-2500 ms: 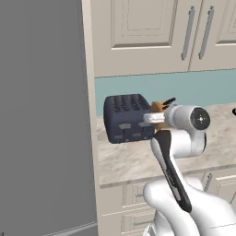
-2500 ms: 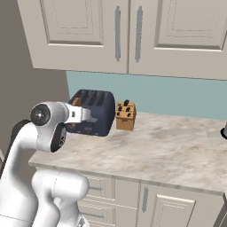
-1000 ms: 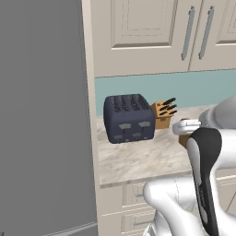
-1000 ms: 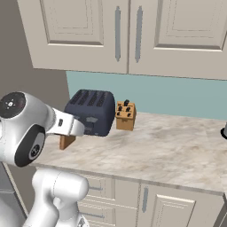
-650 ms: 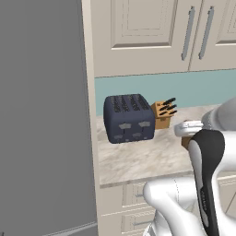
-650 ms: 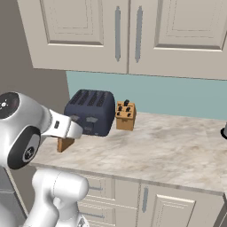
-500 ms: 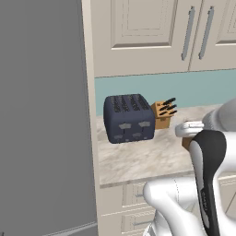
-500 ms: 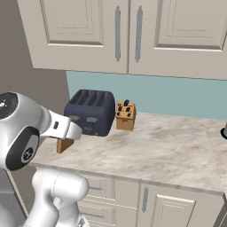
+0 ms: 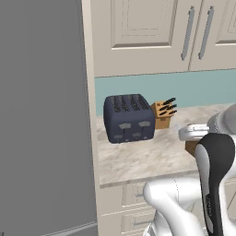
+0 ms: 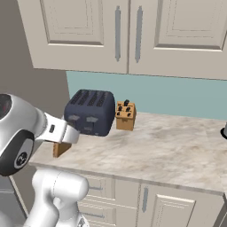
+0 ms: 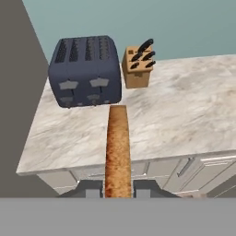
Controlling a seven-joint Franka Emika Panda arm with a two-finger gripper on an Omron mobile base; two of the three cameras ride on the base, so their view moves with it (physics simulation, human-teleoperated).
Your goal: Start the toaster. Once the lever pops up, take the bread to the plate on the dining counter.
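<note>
The dark navy toaster (image 9: 129,118) (image 10: 91,111) (image 11: 85,71) stands at the left end of a marbled counter, its slots empty in the hand view. My gripper (image 9: 190,142) (image 10: 60,141) (image 11: 118,188) hangs over the counter's front edge, well back from the toaster, shut on the bread (image 9: 191,147) (image 10: 61,149) (image 11: 117,146). The golden-brown slice is held edge-on and points toward the toaster in the hand view. The plate and the dining counter are out of view.
A brown knife block (image 9: 163,113) (image 10: 125,115) (image 11: 138,67) stands just right of the toaster. A tall grey wall panel (image 9: 44,115) borders the counter's left end. Cream cabinets (image 10: 128,33) hang overhead. A dark object (image 10: 224,131) sits at the far right.
My gripper has lifted the bread away from the toaster's top and drawn back toward the counter's front edge. Over the last second it has barely moved.
</note>
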